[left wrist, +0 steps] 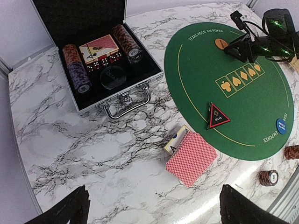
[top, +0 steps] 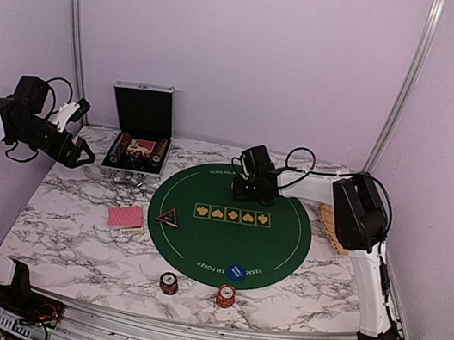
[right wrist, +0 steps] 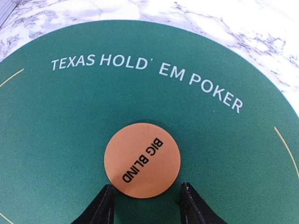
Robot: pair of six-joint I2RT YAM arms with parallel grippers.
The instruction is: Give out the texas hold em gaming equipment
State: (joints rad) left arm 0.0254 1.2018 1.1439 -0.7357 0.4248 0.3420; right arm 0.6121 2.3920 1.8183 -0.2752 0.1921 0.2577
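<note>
Orange disc (right wrist: 141,160) lies on the far part of the green mat (top: 286,232), hidden from overhead by the right tool (right wrist: 145,205), whose fingers stand released astride it. The left tool (left wrist: 155,207) is spread wide and empty, its tips in view. Elsewhere: one card deck (top: 126,218), one triangular marker (top: 168,217), one blue disc (top: 235,271), and two chip stacks (top: 169,282) on bare tabletop (top: 67,239) near the front edge.

Orange round "BIG BLIND" marker disc (right wrist: 142,160): flat, text up, on green round felt mat (top: 286,232), just inside the far-edge lettering.
Blue round marker disc (top: 235,271): flat on the mat, at its near edge.
Black-and-red triangular marker (top: 168,217): just inside the mat's left edge.
Pink-red-backed card deck (top: 126,218): face down, squared, on marble tabletop (top: 68,231) left of the mat.
Black striped chip stack (top: 169,282) and red-orange striped chip stack (top: 225,295): upright on the marble, just off the mat's near edge.
Two chip rows (left wrist: 75,67) with a boxed deck (left wrist: 99,49) between them: lying in open black metal-edged case (left wrist: 131,93).
</note>
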